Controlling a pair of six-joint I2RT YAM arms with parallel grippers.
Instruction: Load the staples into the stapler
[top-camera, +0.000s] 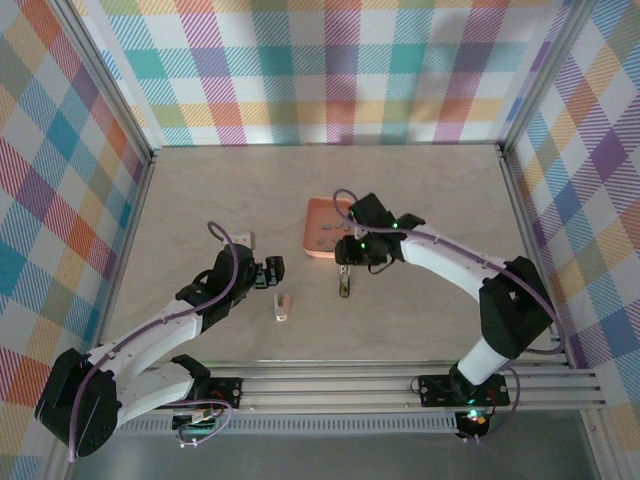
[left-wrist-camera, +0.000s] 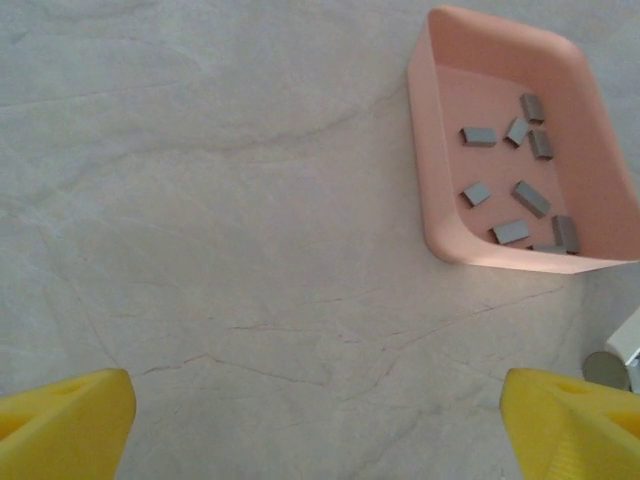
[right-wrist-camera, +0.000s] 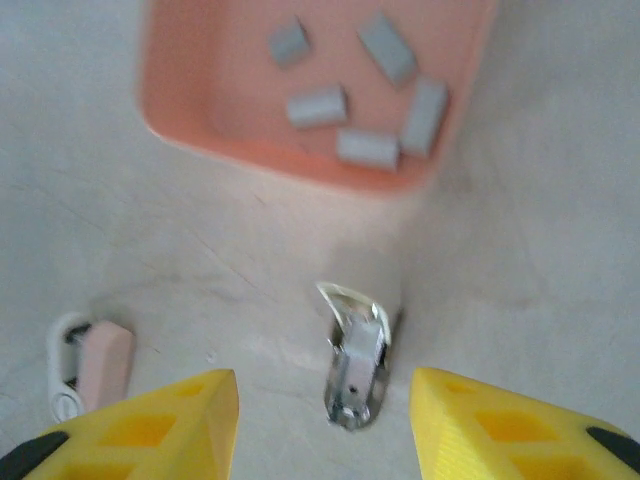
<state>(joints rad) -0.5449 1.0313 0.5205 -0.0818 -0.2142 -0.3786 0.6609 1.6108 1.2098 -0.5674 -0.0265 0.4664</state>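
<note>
Two claws: your left claw (left-wrist-camera: 315, 430) stands spread wide above bare desk (left-wrist-camera: 200, 200) and pinches nothing. Your right claw (right-wrist-camera: 325, 430) is partly spread and also empty.
Staples (right-wrist-camera: 316, 105): several short grey strips lie loose at odd angles in the salmon tray (right-wrist-camera: 300, 165), straight ahead of your right claw and ahead-right of your left.
Pink-and-white tool: it lies flat on the desk off the left finger of your right claw, apart from it.
Stapler: it sits open on the desk just ahead of the gap between your right fingers, short of the tray wall.
Step in hand: this looks like the reach for one strip with your right claw.
Doing it well: lift over the stapler and the near wall rather than pushing through them. Choose a strip lying clear of its neighbours, turn the fingers across its narrow width, then come down straight and close gently.
Risk: a fast close may flick the strip or nudge the light tray away.
Left claw: keep it ready beside the stapler to steady it.
</note>
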